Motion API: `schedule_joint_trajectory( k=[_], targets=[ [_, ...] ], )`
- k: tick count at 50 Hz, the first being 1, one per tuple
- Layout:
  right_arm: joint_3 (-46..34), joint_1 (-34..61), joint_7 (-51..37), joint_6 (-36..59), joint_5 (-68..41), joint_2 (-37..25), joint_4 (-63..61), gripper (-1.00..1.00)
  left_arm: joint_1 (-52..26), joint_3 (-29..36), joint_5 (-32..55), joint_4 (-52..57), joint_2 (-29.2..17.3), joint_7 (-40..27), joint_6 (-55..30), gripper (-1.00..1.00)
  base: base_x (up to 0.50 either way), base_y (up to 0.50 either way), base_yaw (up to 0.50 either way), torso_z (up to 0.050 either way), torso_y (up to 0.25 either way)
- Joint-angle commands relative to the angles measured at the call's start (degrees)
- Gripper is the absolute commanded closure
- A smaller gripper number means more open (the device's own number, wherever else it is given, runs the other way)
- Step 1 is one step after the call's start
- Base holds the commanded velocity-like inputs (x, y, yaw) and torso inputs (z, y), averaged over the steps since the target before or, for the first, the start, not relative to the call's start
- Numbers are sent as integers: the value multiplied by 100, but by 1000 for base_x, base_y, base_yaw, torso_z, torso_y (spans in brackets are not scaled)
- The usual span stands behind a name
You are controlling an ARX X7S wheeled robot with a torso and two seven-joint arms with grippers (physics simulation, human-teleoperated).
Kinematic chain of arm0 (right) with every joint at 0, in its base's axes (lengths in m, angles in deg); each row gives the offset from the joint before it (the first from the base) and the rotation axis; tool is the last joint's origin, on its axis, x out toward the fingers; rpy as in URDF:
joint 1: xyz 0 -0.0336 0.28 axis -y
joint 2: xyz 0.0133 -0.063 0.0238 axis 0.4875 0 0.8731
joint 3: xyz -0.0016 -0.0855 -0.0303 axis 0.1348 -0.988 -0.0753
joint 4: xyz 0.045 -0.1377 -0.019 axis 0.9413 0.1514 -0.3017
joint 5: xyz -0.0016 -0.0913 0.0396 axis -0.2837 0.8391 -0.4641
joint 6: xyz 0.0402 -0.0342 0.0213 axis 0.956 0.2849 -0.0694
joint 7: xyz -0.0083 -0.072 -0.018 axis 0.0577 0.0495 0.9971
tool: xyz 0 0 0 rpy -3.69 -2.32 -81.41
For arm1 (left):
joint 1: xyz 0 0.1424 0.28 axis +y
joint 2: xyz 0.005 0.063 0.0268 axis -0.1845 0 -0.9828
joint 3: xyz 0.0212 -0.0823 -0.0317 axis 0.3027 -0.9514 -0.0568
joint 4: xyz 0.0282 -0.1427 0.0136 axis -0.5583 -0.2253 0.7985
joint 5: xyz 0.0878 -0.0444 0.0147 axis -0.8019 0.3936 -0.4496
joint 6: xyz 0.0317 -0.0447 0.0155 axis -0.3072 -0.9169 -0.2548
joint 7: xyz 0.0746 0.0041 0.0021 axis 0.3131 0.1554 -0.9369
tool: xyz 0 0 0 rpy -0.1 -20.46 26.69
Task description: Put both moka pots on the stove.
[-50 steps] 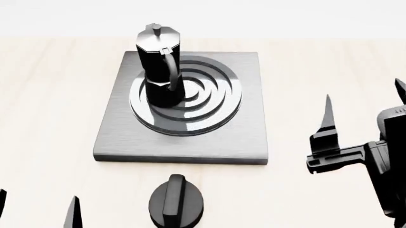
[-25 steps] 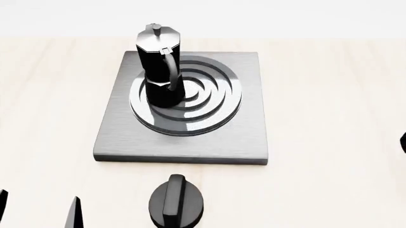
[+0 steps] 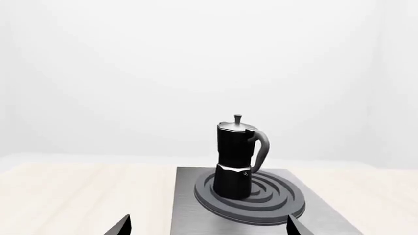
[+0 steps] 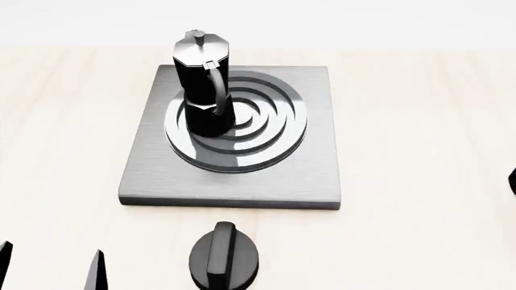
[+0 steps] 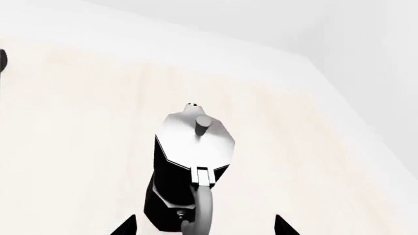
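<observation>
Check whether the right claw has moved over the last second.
Yes. It withdrew rightward, away from the stove, leaving only a sliver at the head view's right edge.

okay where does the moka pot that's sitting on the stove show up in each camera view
Head view: moka pot upright on the burner's left part, upper centre-left.
Left wrist view: same pot centre, lower half, handle toward the right.
Right wrist view: not in it; the pot there stands on bare table.
Shared landmark: the stove, in the head and left wrist views.
</observation>
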Motion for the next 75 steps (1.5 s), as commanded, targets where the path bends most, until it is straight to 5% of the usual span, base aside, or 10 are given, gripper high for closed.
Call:
schedule_joint_trajectory(
  k=[1, 36, 62, 63, 75],
  targets=[
    [107, -327, 501, -202, -243, 643, 1168, -100, -10, 33, -26, -91, 5, 9, 79, -100, 0, 0, 0, 0, 0],
    [409, -994, 1457, -1210, -314, 2524, 4384, -100, -58, 163, -74, -66, -12, -46, -3, -100, 0, 0, 0, 0, 0],
    [1480, -1289, 1119, -1336, 316, 2586, 4440, -100, -56, 222, -89, -35, -41, -92, -23, -100, 0, 0, 0, 0, 0],
    [1552, -1294, 1085, -1326, 350, 2589, 4440, 100, -59, 221, -81, -40, -41, -91, -23, -100, 0, 0, 0, 0, 0],
    [2337, -1408, 1183, -1246, 1114, 2670, 4440, 100, -70, 236, -75, -55, -55, -97, -1, -100, 0, 0, 0, 0, 0]
  ],
)
